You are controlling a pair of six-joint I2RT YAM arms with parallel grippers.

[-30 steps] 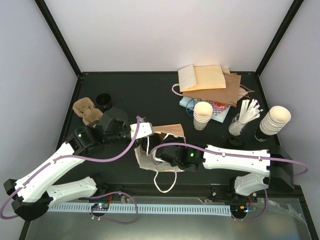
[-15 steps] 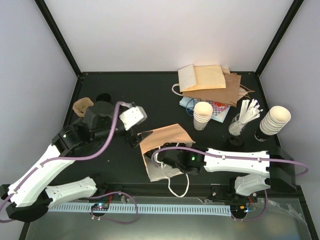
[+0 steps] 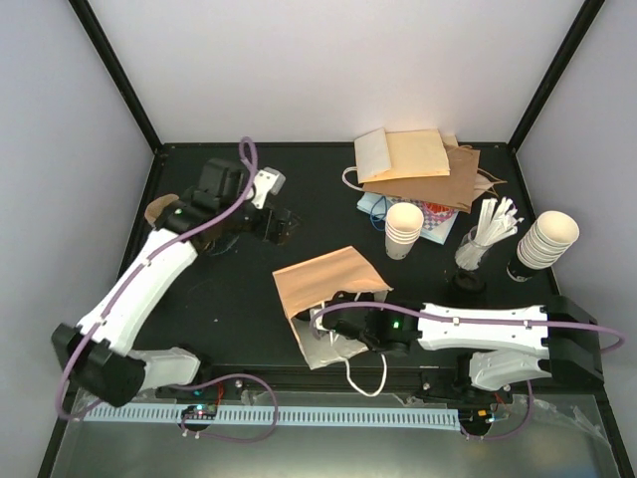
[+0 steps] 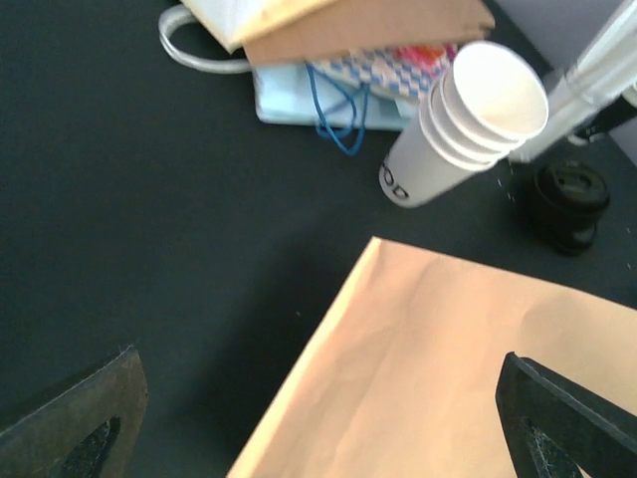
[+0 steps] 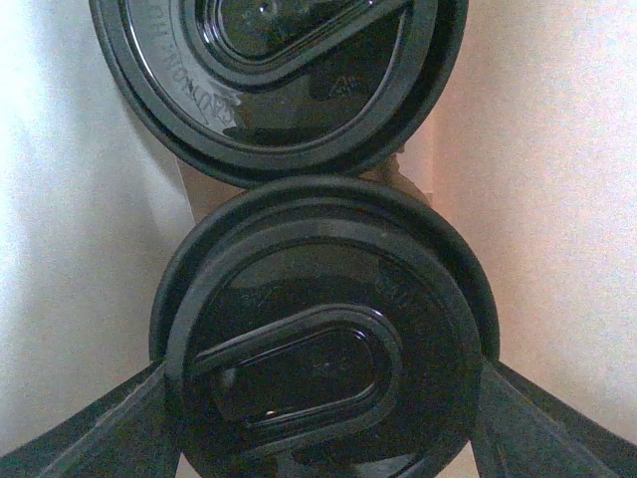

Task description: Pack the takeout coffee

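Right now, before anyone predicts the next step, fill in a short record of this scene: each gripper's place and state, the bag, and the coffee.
left gripper: open, empty, above the table's far left
right gripper: inside the brown paper bag, fingers either side of the coffee's lid; grip unclear
bag position: lying on its side, mouth toward the arm bases
takeout coffee: inside the bag, black lid facing the right wrist camera
second black lid: just beyond the first, deeper in the bag
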